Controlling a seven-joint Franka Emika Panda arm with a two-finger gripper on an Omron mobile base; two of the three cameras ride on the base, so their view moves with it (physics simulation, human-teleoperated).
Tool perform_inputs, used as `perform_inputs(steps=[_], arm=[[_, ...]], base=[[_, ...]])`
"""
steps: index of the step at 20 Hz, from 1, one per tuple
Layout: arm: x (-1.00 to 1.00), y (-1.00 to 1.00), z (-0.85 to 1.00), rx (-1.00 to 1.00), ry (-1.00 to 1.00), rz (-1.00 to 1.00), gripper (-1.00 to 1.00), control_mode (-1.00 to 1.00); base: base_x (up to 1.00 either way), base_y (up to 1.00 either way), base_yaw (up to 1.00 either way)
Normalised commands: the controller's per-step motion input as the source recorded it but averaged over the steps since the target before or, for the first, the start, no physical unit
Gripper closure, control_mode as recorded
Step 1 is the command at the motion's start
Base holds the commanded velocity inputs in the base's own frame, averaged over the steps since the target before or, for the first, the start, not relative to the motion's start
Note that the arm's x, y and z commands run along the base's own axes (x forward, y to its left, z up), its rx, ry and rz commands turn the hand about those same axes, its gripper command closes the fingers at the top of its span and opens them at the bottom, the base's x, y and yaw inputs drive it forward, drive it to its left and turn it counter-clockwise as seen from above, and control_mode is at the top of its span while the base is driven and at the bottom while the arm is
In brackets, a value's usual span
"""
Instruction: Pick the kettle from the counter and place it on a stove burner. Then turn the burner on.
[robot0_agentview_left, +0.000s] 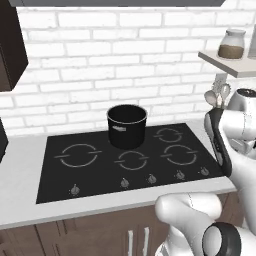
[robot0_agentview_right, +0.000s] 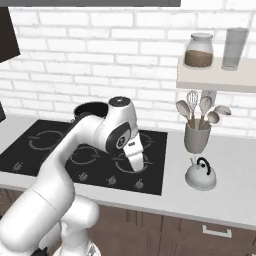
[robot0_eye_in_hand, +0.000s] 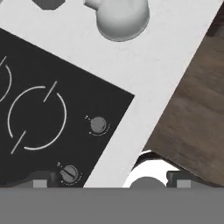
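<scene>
While kettle (robot0_agentview_right: 200, 175) shows right | pot (robot0_agentview_left: 126, 125) shows left

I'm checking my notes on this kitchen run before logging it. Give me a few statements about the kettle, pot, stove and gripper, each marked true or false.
1. The kettle sits on the counter, right of the cooktop. True.
2. The black pot stands on the largest burner ring. False: it stands behind the middle ring; the largest ring is bare.
3. The gripper holds the kettle. False: it hovers over the cooktop's right edge, apart from the kettle.
4. A grey utensil cup stands behind the kettle. True.
5. The cooktop has five knobs along its front. True.
</scene>
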Motion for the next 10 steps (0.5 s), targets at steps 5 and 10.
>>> perform_inputs(steps=[5,10], arm=[[0.55,-0.71,-0.62,0.01,0.02,-0.46,-1.0,-1.0],[0.28,-0.42,-0.09,0.0,-0.08,-0.02,-1.0,-1.0]], base=[[0.0,0.0,0.0],[0.0,0.0,0.0]])
